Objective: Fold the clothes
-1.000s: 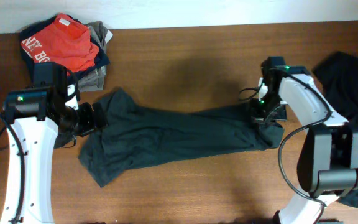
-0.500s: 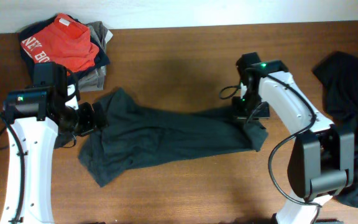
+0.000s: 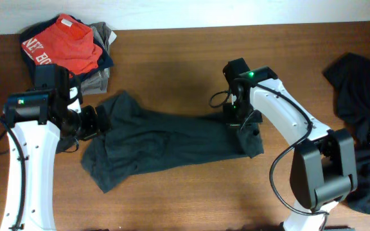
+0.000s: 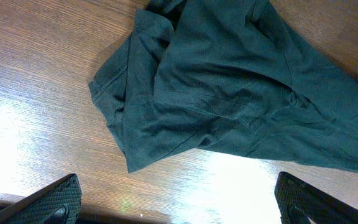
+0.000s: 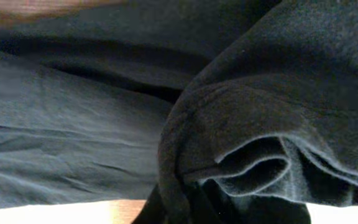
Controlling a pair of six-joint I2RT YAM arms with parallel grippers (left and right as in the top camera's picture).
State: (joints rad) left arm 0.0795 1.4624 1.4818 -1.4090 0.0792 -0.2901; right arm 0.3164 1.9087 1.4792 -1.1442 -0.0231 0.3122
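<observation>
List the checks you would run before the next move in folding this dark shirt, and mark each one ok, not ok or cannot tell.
1. Grip: right fingers shut on the dark shirt at its right end: ok.
2. Free arm: left fingers open and empty, at the shirt's left end: ok.
3. Cloth lying smooth: not ok, creased and bunched.
4. Spare black garment at the right edge lies apart from the shirt: ok.
5. One layer or several pinched: cannot tell.
</observation>
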